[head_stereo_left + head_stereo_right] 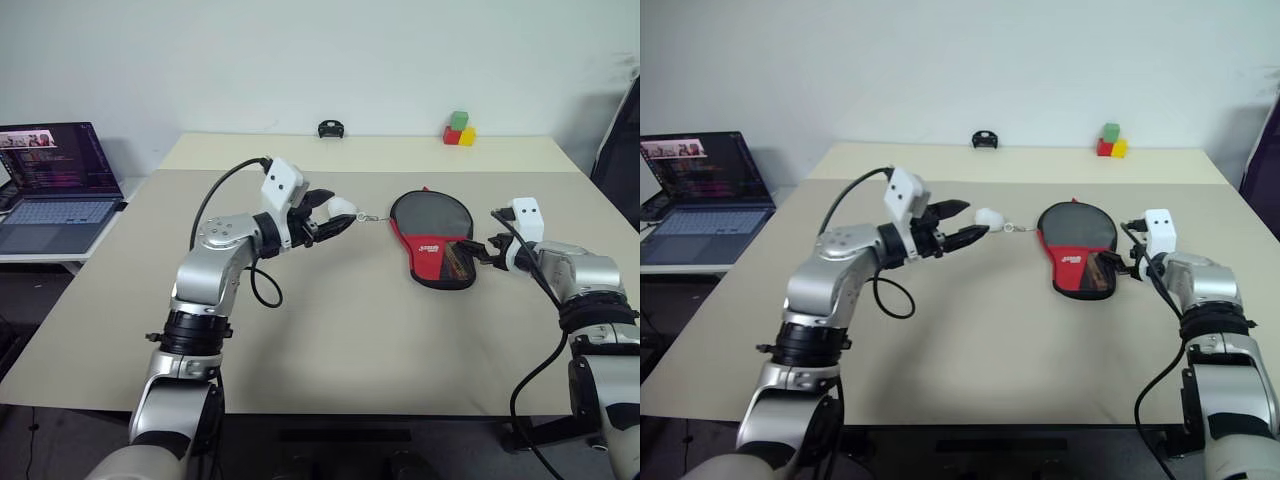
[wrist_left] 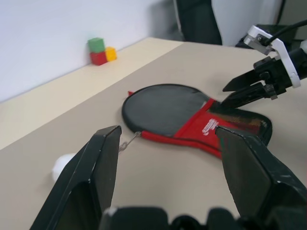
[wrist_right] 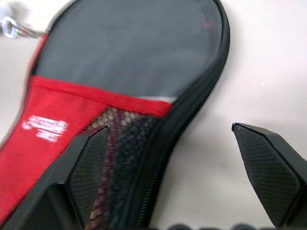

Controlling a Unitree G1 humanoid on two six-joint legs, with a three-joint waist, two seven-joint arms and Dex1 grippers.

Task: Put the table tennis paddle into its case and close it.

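The case [image 1: 432,232] lies flat on the table, black with a red panel, white lettering and a mesh pocket [image 3: 125,158]. A brown and red striped shape shows through the mesh; the rest of the paddle is hidden. My right gripper [image 1: 477,252] is open at the case's narrow end. One finger [image 3: 91,167] is over the mesh, the other over bare table beside the zipper edge. My left gripper [image 1: 970,222] hovers open and holds nothing, pointing at the case's round end. A small white ball [image 1: 987,216] lies just past its tips, with a thin metal ring [image 2: 128,141] at the case's edge.
An open laptop [image 1: 60,185] stands on a side table at the left. Red, green and yellow blocks [image 1: 459,130] and a small black object [image 1: 332,129] sit along the far edge of the table [image 1: 330,340]. A dark object [image 1: 620,150] stands at the right.
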